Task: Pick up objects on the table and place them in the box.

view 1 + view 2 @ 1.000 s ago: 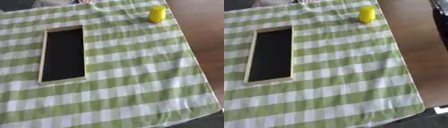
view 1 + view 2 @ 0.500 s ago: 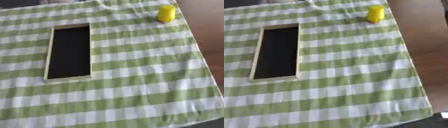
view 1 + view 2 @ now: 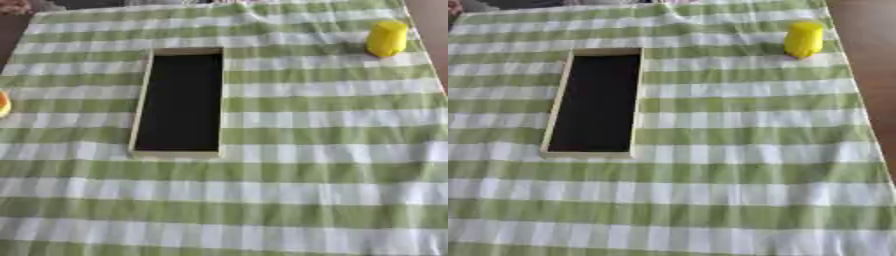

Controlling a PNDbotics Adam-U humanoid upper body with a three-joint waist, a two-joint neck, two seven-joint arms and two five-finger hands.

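Note:
A long shallow box (image 3: 142, 102) with a pale wooden rim and a dark inside lies lengthwise on the green and white checked cloth, left of centre. A small yellow rounded object (image 3: 386, 38) stands at the far right of the cloth, well apart from the box. At the left edge of the left eye view a sliver of an orange and yellow thing (image 3: 3, 104) shows. Neither of my hands is visible in either view.
The cloth (image 3: 737, 150) covers the table; its right edge gives way to brown wood (image 3: 872, 45). Something reddish (image 3: 13, 6) sits at the far left corner beyond the cloth.
The whole picture has shifted: the camera turned left, so box and yellow object now sit further right in view. The orange sliver has come into view at the left.

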